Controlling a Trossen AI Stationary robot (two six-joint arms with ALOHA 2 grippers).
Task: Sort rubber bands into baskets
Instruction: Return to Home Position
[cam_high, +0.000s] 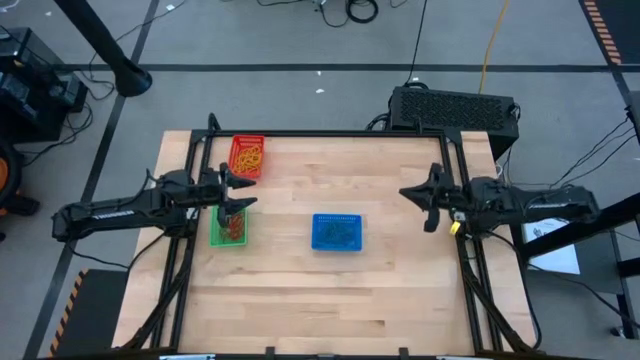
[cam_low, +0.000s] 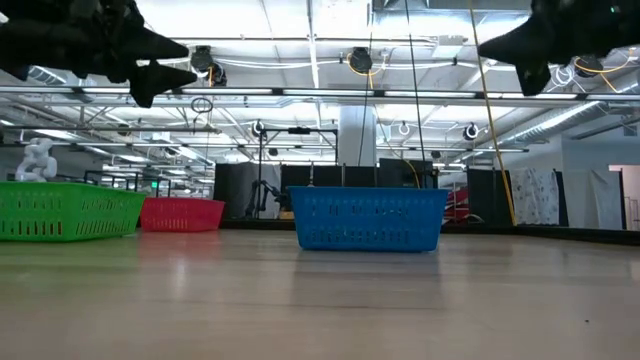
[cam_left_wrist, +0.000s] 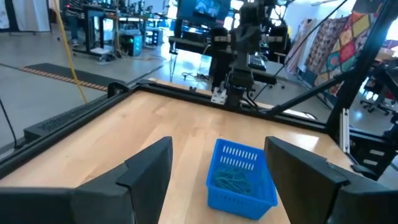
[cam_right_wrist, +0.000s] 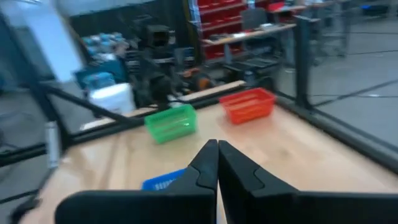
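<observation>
Three baskets stand on the wooden table: a red one (cam_high: 247, 157) with yellow-orange rubber bands (cam_high: 250, 158) at the far left, a green one (cam_high: 229, 229) holding reddish bands, and a blue one (cam_high: 337, 232) in the middle with dark bands (cam_left_wrist: 233, 181) inside. My left gripper (cam_high: 238, 192) hovers open above the table between the red and green baskets, pointing level toward the blue basket (cam_left_wrist: 241, 180). My right gripper (cam_high: 428, 197) hangs shut and empty over the table's right part, pointing toward the left side (cam_right_wrist: 217, 154).
A black frame (cam_high: 330, 133) runs along the table's far, left and right edges. A black box (cam_high: 455, 108) sits beyond the far edge. Bare wood lies between the blue basket and the near edge (cam_high: 330, 310).
</observation>
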